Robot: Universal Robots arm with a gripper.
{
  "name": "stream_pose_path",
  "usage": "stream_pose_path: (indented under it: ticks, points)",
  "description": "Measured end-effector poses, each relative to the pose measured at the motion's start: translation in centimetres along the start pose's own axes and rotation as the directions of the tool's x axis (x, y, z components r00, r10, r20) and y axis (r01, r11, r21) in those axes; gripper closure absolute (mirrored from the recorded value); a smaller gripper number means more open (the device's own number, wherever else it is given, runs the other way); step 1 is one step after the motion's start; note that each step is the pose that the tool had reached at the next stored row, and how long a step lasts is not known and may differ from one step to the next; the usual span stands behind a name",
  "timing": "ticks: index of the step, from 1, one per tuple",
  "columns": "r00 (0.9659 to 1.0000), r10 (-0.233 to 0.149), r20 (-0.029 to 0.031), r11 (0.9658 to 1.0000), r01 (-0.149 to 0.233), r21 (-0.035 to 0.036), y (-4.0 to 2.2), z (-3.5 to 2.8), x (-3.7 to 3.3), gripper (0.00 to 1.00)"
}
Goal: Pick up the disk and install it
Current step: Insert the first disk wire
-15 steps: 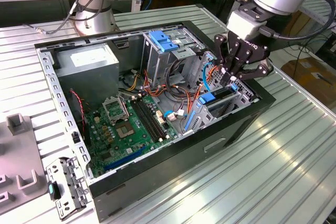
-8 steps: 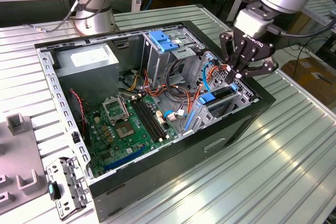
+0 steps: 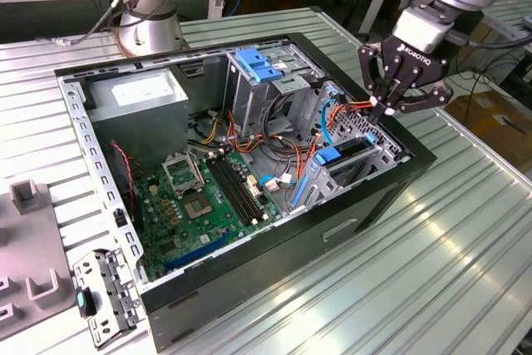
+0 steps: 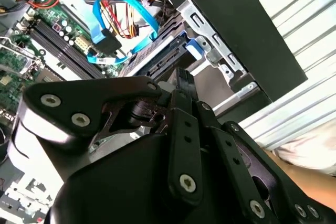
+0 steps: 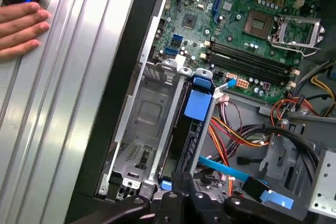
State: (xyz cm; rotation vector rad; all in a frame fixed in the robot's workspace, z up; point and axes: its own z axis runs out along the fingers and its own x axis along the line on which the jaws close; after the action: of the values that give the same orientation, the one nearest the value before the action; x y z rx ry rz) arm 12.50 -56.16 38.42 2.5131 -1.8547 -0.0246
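Nearest in the exterior view, the ribbed metal table [image 3: 465,230] carries an open black computer case [image 3: 349,222], its green motherboard [image 3: 199,197] lying flat inside. Past the board, toward the exterior view's right, the disk [image 3: 345,155] stands on edge in the drive cage [image 3: 378,160] against the case wall, blue rail and blue tab showing. In the first wrist view the disk [image 5: 188,142] sits in one slot of the cage, and the slot just beside it [image 5: 147,114] is bare metal. The fingers [image 3: 382,99] hang directly above the far end of the disk, pointing down. They are drawn together to a point with nothing between them, and their tips are just over the cage's top edge; whether they touch it I cannot tell. In the second wrist view the fingers [image 4: 184,85] lie close over the disk's dark edge [image 4: 157,59], near a looped blue data cable [image 4: 123,3]. Farther back stand a light-blue latch [image 3: 262,66] on the upper bay, the grey power-supply box [image 3: 137,97] and the arm's base [image 3: 150,14]. A person's hand [image 5: 21,19] rests on the table outside the case.
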Motion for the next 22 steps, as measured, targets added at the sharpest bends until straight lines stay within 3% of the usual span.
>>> stream_pose_path:
  ticks: [4,7,11,22]
  points:
    - [0.9974,-0.073,-0.0016,0.9974,0.073,-0.0002,-0.02,-0.04,0.00,0.89]
    - [0.9895,-0.145,-0.0031,0.9895,0.145,-0.0004,-0.07,-0.05,0.01,0.89]
    - [0.9865,-0.164,-0.0033,0.9865,0.164,-0.0003,-0.53,-0.05,-0.01,0.89]
    - [0.9828,-0.185,-0.0039,0.9828,0.185,-0.0005,-3.26,-0.12,-0.53,0.89]
